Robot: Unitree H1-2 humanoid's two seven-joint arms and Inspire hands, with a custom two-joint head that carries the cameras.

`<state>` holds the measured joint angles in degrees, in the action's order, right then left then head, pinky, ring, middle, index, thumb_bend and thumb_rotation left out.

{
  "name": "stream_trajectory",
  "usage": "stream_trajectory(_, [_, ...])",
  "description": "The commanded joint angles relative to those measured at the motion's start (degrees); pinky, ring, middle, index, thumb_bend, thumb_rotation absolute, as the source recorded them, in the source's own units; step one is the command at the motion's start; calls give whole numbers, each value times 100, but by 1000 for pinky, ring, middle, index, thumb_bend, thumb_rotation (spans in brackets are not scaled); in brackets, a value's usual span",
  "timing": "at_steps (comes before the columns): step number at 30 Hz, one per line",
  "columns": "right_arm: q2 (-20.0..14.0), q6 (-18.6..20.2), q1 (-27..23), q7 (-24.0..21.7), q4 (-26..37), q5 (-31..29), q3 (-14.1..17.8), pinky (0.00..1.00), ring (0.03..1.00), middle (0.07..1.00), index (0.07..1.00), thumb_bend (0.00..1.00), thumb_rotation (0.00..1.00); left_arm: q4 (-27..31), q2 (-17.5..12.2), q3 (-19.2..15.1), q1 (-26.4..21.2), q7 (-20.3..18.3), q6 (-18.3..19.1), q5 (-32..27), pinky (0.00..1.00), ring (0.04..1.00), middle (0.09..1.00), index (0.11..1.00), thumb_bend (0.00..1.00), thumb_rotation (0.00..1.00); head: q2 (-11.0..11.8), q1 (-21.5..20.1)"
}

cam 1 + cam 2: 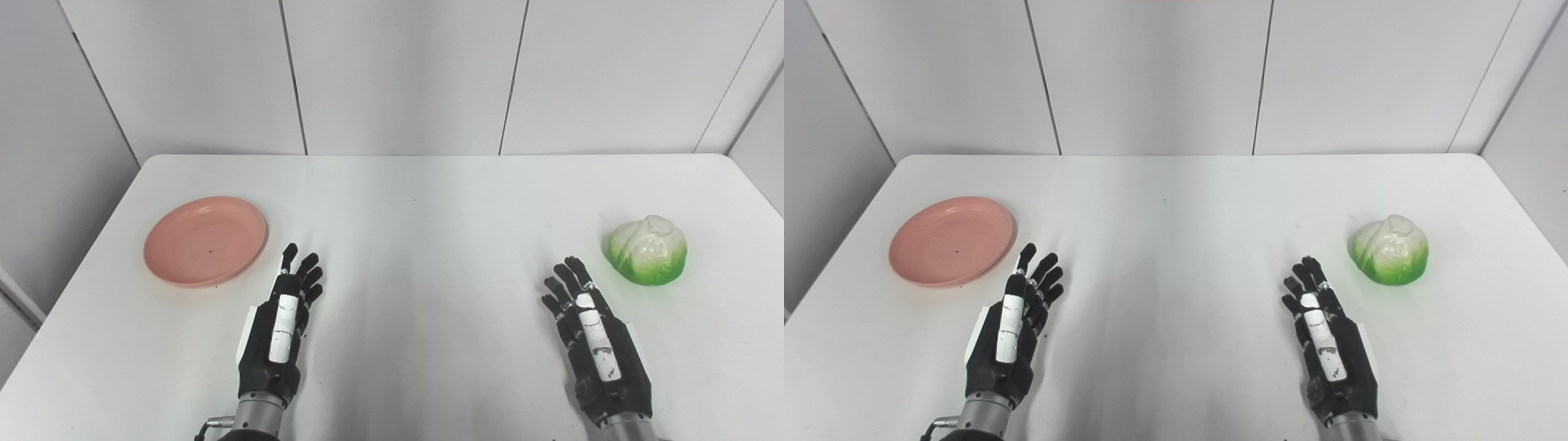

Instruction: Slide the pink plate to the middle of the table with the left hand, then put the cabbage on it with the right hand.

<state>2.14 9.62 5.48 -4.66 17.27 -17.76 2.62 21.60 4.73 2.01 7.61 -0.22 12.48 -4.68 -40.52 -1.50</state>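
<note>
White wall panels close off the far side of a white bench (404, 202), where a humanoid robot waits with both hands low over the near half of the surface. Furthest left lies one pink plate (206, 241), empty, just beyond and to the outer side of the left hand (278, 334), near its fingertips but apart from them. That left hand is empty, its fingers extended and slightly spread, holding nothing. Bare bench separates it from the right hand (594, 340), likewise empty with fingers extended and apart. One cabbage (647, 250), white on top and green at its base, sits just beyond the right hand and to its outer side, not touched.

By the look of things, no part of the task is done: the plate is still off at the left of the bench and the cabbage is not on it, so the plate slide is the step in hand. The next move appears to call for the left hand to reach outward to the plate's rim and push it inward, toward the open space between the two hands. Count: one plate, one cabbage, two hands.
</note>
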Motion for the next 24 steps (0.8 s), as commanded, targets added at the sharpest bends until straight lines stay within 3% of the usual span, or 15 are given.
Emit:
stream_trajectory(1, [-95,-183,90,-118,128,-79,12,953,930,938,927,897,673,196,-58,23,272,-25,-100,32,941,941,940,1000,961,888,-5,5])
stream_trajectory(14, [-57,-176,96,-147,120,-126,67,949,926,932,919,899,676,127,-61,37,267,-26,-153,67,942,937,939,1000,961,893,35,54])
stream_trajectory(18, [-136,-274,99,-216,-6,-100,119,939,921,928,919,912,688,25,10,105,276,6,-214,140,939,936,937,1000,965,893,176,302])
stream_trajectory(24, [-338,-502,113,-548,-415,-366,385,951,921,927,918,870,678,-238,222,347,342,163,-503,423,933,929,931,1000,927,917,587,916])
